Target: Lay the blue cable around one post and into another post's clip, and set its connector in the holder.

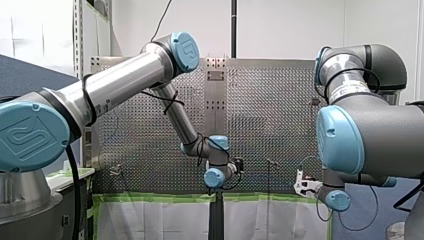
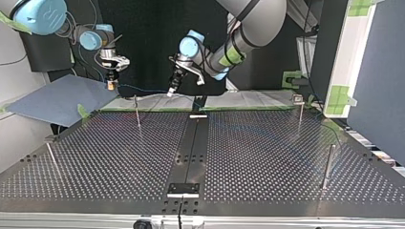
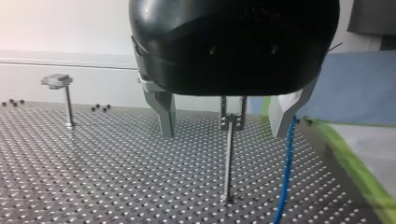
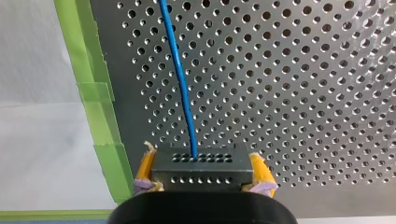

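**Our left end effector stands open, facing the work**

Its metal fingers are spread apart and grip nothing. Ahead of it, framed between those fingers, stands the thin steel post with a clip head. The thin blue cable drops just beside that post, close against one finger. Its length runs near upright in the left wrist view, and it is neither round the post nor in the clip.

Our right end effector is clenched by its yellow pads on the dark grey perforated block connector. From the connector the cable leads away over the perforated metal bench.

We judge the left arm better placed to guide the cable to the post. Both end effectors hang near the post, and we cannot say which is closer.

We count one cable, one connector and four posts: this one plus three further posts. We cannot tell which fixture is the holder.
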`<action>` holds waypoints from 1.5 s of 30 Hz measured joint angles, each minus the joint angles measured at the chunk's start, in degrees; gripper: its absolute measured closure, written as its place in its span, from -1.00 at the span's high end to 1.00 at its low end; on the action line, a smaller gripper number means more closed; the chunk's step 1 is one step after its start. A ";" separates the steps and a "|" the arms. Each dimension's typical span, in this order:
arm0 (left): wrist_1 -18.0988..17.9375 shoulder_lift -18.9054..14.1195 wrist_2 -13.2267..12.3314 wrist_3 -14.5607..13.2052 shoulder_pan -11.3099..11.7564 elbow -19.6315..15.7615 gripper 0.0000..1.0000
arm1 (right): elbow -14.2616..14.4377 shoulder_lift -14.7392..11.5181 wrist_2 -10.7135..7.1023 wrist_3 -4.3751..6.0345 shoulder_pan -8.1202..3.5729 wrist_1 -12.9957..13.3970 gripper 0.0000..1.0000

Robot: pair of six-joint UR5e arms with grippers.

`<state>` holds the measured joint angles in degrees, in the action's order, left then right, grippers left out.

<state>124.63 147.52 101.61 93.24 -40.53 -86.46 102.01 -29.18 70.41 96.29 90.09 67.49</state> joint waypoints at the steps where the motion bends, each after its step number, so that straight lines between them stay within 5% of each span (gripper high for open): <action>1: -0.46 0.18 0.00 0.01 0.05 0.16 1.00 | 0.01 0.01 0.00 -0.01 0.00 0.01 -1.00; 8: -3.70 2.64 0.03 -0.90 -0.24 2.58 1.00 | 0.00 0.05 0.00 -0.05 0.05 0.15 -1.00; 18: -7.80 3.56 0.60 -5.66 -1.30 3.67 1.00 | 0.01 0.11 -0.02 -0.18 0.12 0.31 -1.00; 34: -2.71 3.02 0.36 -11.17 -3.02 1.50 1.00 | 0.00 0.12 0.25 0.35 -0.38 0.72 -1.00; 45: -2.98 3.06 1.04 -9.23 -2.36 1.10 1.00 | 0.00 0.12 0.35 0.37 -0.47 0.72 -1.00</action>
<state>121.65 150.58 102.65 84.02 -42.89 -85.36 102.01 -29.06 70.76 96.66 89.63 68.21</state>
